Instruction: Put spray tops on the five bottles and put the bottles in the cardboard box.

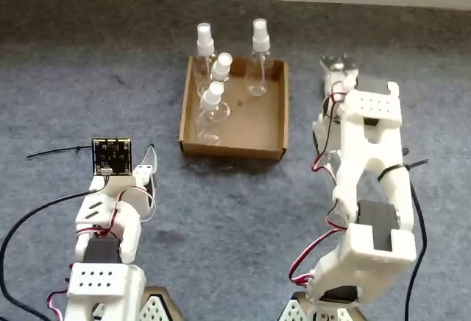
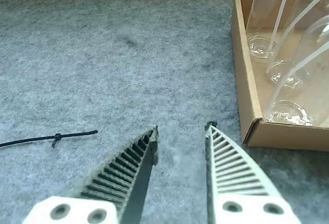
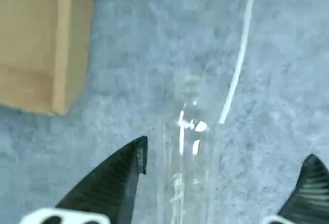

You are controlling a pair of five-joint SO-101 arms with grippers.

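a: where's the last bottle (image 3: 187,172)?

b: on the carpet (image 3: 288,80) beside the box (image 3: 41,44), outside it, between the fingers of our right gripper (image 3: 224,154). those fingers stand wide apart, with nothing pinched yet.

a: and the left gripper (image 2: 181,131)?

b: parted too and empty, over carpet near the box's corner. the other bottles (image 1: 213,104), four with white tops, stand inside the box.

a: how do we reckon this one handles?

b: it looks like clear, thin plastic and empty, so we'd expect it to be very light and easy to tip or skid. the round wall is smooth, so probably slippery. if we squeeze hard it may dent or squirt out of the fingers.

a: where do we take hold?

b: across the body, about mid-height, with the fingers square to the wall and closing gently. a white tube (image 3: 239,64) shows by it. we can't tell whether its top is seated, so we'd leave the neck alone.
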